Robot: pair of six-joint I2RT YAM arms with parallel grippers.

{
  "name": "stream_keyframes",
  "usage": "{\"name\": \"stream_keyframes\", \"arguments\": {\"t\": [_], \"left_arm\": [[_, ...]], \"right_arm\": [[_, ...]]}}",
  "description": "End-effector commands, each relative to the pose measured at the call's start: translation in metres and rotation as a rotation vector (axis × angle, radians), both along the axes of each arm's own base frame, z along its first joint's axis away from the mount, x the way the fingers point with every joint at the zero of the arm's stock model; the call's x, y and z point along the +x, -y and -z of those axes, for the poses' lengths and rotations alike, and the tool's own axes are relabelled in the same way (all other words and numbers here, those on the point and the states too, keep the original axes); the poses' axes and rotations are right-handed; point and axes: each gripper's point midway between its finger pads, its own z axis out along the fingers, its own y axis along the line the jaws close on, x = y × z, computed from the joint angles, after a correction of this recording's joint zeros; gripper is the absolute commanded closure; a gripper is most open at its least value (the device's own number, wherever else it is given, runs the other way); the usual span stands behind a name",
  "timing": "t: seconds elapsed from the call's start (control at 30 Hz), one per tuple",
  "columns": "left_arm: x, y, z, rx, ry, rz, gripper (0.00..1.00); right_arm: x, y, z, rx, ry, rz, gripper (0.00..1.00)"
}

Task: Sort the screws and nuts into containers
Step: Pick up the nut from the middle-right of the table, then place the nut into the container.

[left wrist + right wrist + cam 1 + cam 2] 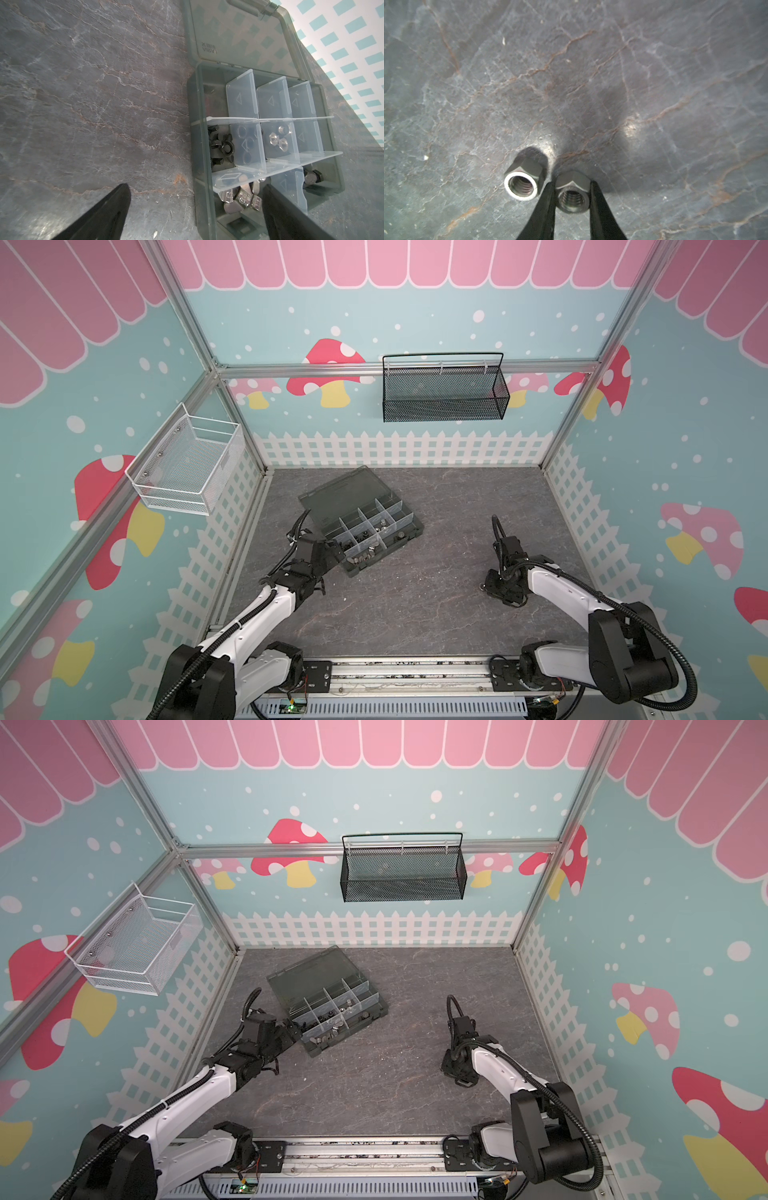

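In the right wrist view, my right gripper (571, 184) is shut on a silver hex nut (572, 195) that lies on the table, one finger pressed against each side. A second silver nut (522, 182) lies just beside it, outside the fingers. The dark grey organizer box (409, 526) stands open with its containers facing up. They hold black winged nuts (220, 145), silver hex nuts (278, 139), silver winged nuts (241, 199) and a black screw (311, 177). My left gripper (196, 187) is open and straddles the box's near corner wall, holding nothing.
A black mesh basket (444, 391) hangs on the back wall and a white wire basket (187, 466) on the left wall. The box's smoky lid (345, 493) lies open toward the back. The dark stone-patterned table (415, 605) stretches between the arms.
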Motion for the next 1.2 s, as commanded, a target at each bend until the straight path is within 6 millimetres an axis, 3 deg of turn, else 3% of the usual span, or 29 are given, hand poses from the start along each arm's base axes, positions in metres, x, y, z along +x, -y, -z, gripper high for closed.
{"name": "stream_keyframes", "arguments": {"t": [0.0, 0.27, 0.43, 0.57, 0.8, 1.0, 1.17], "left_arm": [[-0.001, -0.005, -0.002, -0.005, 0.008, -0.028, 0.0], [-0.001, -0.005, -0.004, -0.006, 0.014, -0.03, 0.0], [-0.002, -0.006, -0.003, -0.005, 0.014, -0.032, 0.0], [-0.002, -0.004, -0.002, -0.011, 0.011, -0.025, 0.0], [-0.006, -0.006, -0.001, -0.015, 0.011, -0.031, 0.0], [-0.008, -0.007, -0.002, -0.011, 0.006, -0.031, 0.0], [-0.009, -0.008, -0.004, -0.007, 0.014, -0.031, 0.0]], "right_arm": [[0.001, 0.003, -0.008, -0.014, 0.005, 0.003, 0.87], [0.03, -0.006, -0.051, -0.01, 0.14, -0.034, 0.94], [0.068, -0.039, -0.089, 0.001, 0.273, -0.13, 0.95], [0.109, -0.09, -0.122, -0.008, 0.393, -0.26, 0.96], [0.172, -0.193, -0.147, 0.017, 0.516, -0.493, 0.98], [0.209, -0.273, -0.141, 0.015, 0.547, -0.653, 0.98], [0.229, -0.318, -0.131, 0.004, 0.561, -0.74, 0.97]]}}
